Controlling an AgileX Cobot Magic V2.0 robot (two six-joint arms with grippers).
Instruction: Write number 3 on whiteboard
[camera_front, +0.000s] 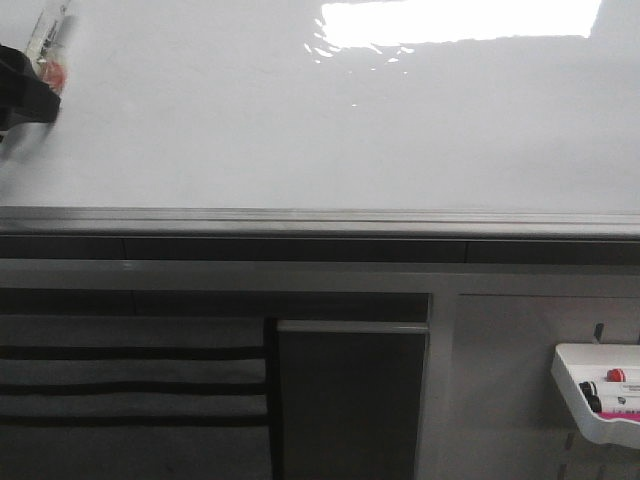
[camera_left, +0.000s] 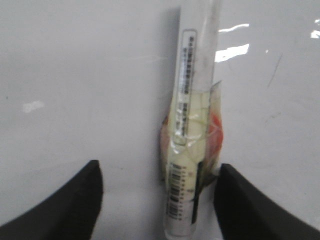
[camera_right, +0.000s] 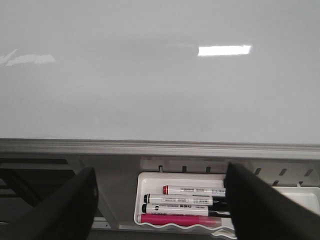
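The whiteboard (camera_front: 330, 130) bears no digit. At its upper left corner the left claw (camera_left: 157, 200) is open around a marker (camera_left: 192, 125). The right claw (camera_right: 160, 200) hangs released before a white tray (camera_right: 150, 175) under the rail, holding four markers (camera_right: 192, 190).

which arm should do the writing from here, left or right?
Left, most likely. The left gripper is up at the whiteboard and the marker sits between its fingers. The right gripper is open and empty, low over the marker tray. No digit shows yet.
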